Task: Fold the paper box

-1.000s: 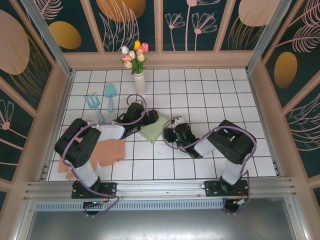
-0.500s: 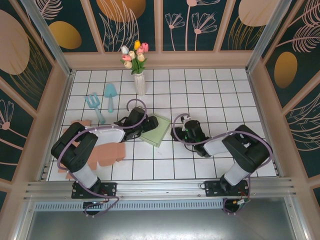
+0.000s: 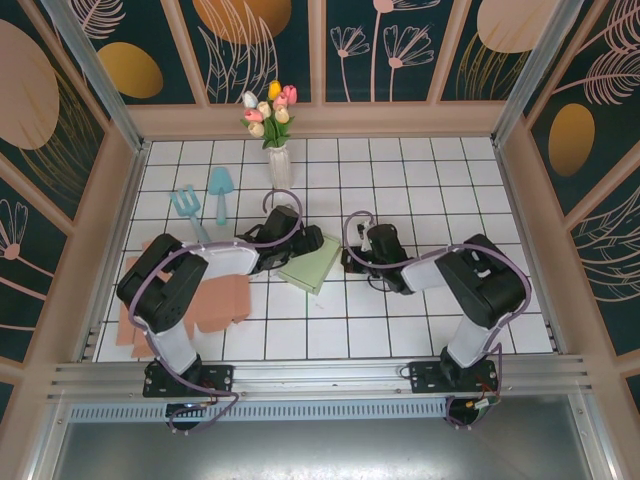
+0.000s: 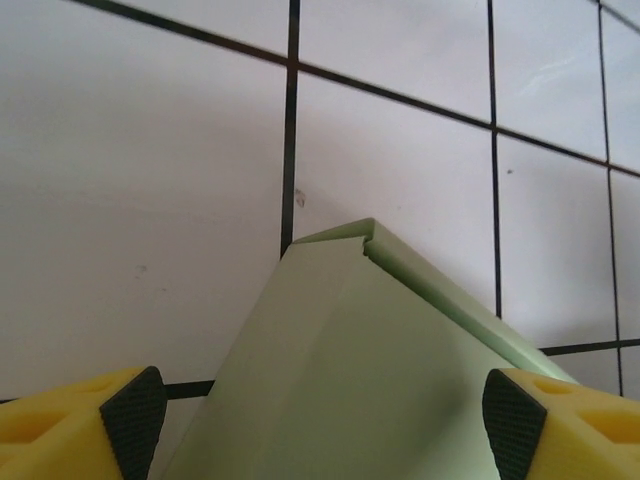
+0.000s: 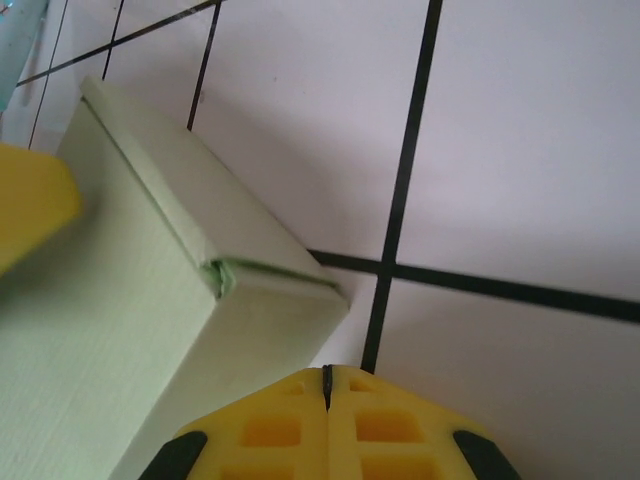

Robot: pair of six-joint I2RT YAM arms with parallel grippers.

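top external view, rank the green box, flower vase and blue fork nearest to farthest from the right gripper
1. green box, just left of the right gripper
2. flower vase, toward the back, left of centre
3. blue fork, far out on the left side

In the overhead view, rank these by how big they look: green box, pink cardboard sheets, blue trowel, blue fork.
Largest: pink cardboard sheets, even partly covered.
Next: green box.
Then blue trowel and blue fork, which look about alike, so I won't rank them.
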